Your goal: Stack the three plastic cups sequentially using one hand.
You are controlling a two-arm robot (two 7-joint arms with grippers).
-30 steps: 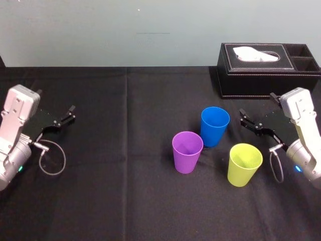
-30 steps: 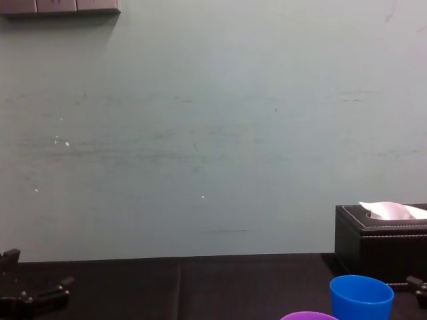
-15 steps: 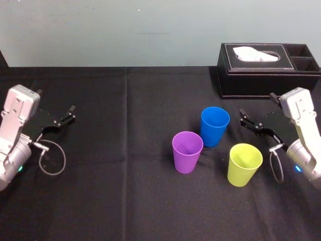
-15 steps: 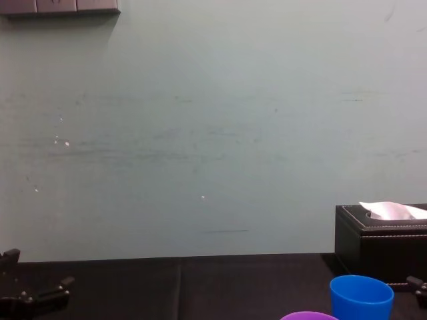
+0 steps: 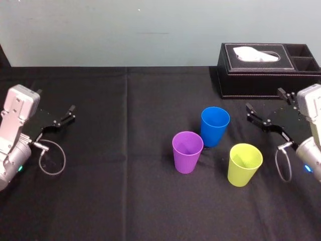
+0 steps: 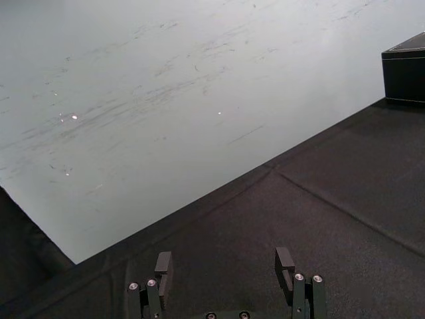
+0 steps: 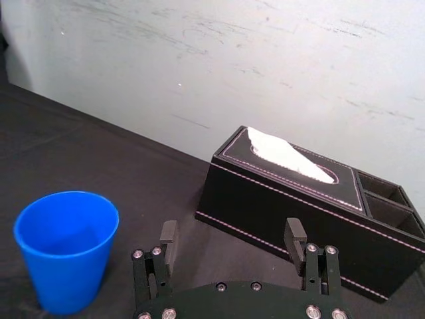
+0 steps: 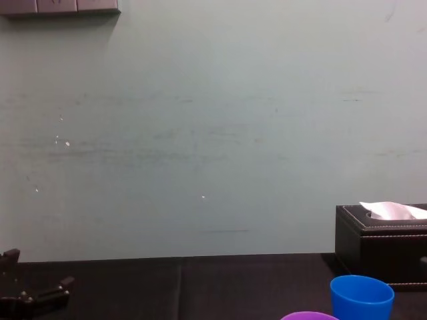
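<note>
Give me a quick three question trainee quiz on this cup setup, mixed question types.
1. True or false: the left claw holds a cup.
2. Where does the blue cup stand relative to the purple cup? A inside it; B beside it, farther from the robot; C upside down on it.
3. Fill in: the right claw is ___.
Key: 1 false; 2 B; 3 open.

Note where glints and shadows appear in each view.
Head view: the purple cup leaves hardly any shadow on the black cloth. Left wrist view: bright specks glint on the wall. Right wrist view: the blue cup is darker inside.
</note>
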